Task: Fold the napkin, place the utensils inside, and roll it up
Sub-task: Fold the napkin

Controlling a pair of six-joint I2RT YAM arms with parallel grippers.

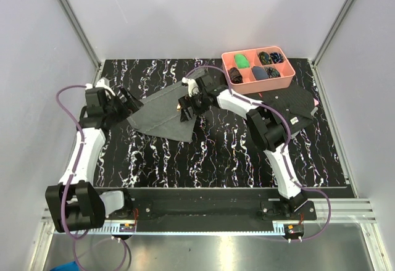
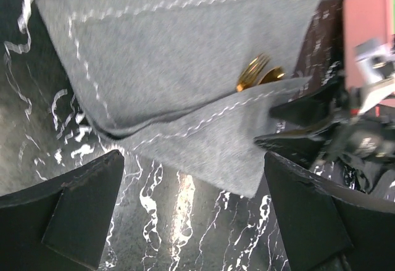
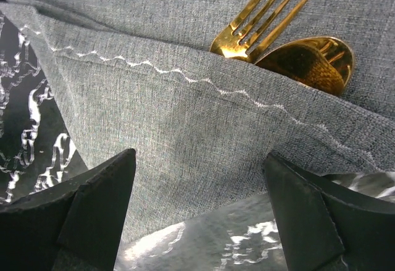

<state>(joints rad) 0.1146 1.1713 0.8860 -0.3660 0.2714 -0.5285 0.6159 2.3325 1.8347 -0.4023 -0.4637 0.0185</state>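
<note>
The grey napkin (image 1: 162, 115) lies folded on the black marbled table. A flap with pale stitching is turned over the gold fork (image 3: 259, 21) and gold spoon (image 3: 311, 61), whose heads poke out side by side while the handles stay hidden under the cloth. The left wrist view also shows the napkin (image 2: 173, 55), the fork (image 2: 252, 72) and the spoon (image 2: 273, 75). My left gripper (image 2: 194, 178) stands open at the napkin's left edge, holding nothing. At the napkin's right edge my right gripper (image 3: 200, 172) hovers open just off the flap's hem, also with nothing in it.
A pink tray (image 1: 281, 83) with small dark and green items stands at the back right. In front of it, under the right arm, lies a black patterned cloth (image 1: 302, 101). The right gripper's dark fingers (image 2: 302, 110) show in the left wrist view.
</note>
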